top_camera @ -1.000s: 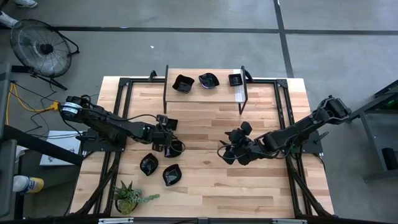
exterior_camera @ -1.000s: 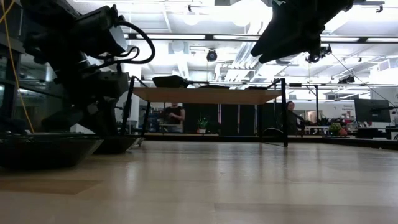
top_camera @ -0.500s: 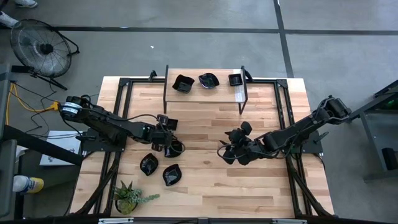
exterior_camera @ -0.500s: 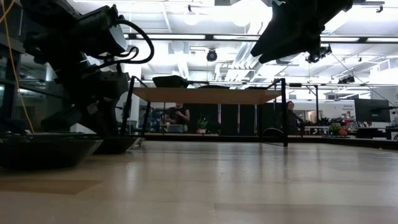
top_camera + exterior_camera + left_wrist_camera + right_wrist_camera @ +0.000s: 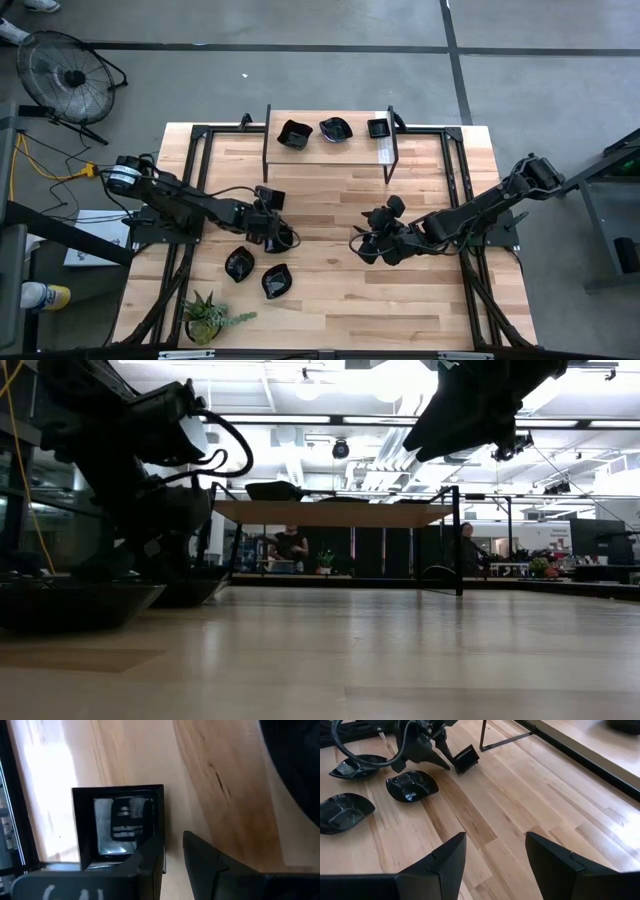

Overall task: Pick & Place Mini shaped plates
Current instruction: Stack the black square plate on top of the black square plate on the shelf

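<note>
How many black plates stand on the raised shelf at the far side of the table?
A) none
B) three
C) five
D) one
B: the high view shows three black plates in a row on the raised shelf, while the others lie on the table near the left gripper.

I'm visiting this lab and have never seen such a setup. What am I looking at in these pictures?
Two robot arms work at a wooden table. One picture looks straight down, one looks level across the tabletop, and two come from cameras on the arms' wrists. The left pincer is partly open at the rim of a small square plate. The right pincer hangs open and empty above the wood. Three more black plates lie by the left arm, three others sit on a small shelf, and a potted plant stands at a table corner.
</note>
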`<state>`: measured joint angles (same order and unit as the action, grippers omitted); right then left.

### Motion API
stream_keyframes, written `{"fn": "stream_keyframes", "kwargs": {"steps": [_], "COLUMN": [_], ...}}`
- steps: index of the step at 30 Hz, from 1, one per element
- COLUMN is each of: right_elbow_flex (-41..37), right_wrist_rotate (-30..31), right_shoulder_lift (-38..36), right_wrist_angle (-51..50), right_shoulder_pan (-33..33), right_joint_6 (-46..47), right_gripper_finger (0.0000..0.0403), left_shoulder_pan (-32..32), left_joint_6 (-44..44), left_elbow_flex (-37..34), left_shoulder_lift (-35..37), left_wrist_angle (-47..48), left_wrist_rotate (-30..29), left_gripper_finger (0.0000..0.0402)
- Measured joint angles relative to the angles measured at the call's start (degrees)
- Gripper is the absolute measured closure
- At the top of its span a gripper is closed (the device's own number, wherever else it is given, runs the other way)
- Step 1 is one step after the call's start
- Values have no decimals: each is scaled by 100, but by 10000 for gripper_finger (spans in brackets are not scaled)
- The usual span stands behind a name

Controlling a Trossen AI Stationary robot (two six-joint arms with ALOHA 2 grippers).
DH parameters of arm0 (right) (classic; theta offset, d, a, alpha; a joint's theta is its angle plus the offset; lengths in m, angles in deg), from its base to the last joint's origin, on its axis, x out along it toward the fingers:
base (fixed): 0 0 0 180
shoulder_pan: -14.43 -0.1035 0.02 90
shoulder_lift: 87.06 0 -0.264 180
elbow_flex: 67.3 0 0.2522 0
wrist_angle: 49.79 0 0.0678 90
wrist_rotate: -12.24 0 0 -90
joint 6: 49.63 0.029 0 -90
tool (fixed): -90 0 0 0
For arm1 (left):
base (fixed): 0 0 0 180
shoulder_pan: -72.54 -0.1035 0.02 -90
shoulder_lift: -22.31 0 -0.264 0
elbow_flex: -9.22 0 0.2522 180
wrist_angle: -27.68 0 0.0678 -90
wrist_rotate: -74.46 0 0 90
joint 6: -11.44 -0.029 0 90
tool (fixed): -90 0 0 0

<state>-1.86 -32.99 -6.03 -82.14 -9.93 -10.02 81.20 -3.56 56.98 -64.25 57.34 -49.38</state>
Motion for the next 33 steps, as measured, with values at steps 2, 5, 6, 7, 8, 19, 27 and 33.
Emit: {"fn": "stream_keyframes", "kwargs": {"steps": [2, 5, 6, 7, 8, 19, 27, 33], "right_elbow_flex": [0, 0, 0, 0, 0, 0, 0, 0], "right_wrist_rotate": [-7, 3, 12, 27, 36, 50, 52, 82], "right_shoulder_lift": [0, 0, 0, 1, 0, 2, 2, 0], "right_wrist_angle": [0, 2, 1, 0, 0, 0, 0, 0], "right_shoulder_pan": [0, -1, 0, 0, 0, 0, 0, 0], "right_joint_6": [0, 0, 0, 0, 0, 0, -1, -2], "right_gripper_finger": [202, 202, 202, 203, 203, 202, 202, 203], "left_shoulder_pan": [-2, -2, -4, -4, -4, -4, -4, -4], "left_joint_6": [5, 9, 11, 9, 9, -111, -185, -301], "left_elbow_flex": [0, -2, -4, -4, -4, -5, -7, -7], "left_shoulder_lift": [3, 2, 2, 2, 2, 2, 2, 2], "left_wrist_angle": [-4, 7, 12, 10, 9, 7, 7, -45], "left_wrist_rotate": [-8, -91, -114, -128, -134, -310, -454, -486], "left_gripper_finger": [330, 330, 330, 330, 330, 330, 330, 330]}}
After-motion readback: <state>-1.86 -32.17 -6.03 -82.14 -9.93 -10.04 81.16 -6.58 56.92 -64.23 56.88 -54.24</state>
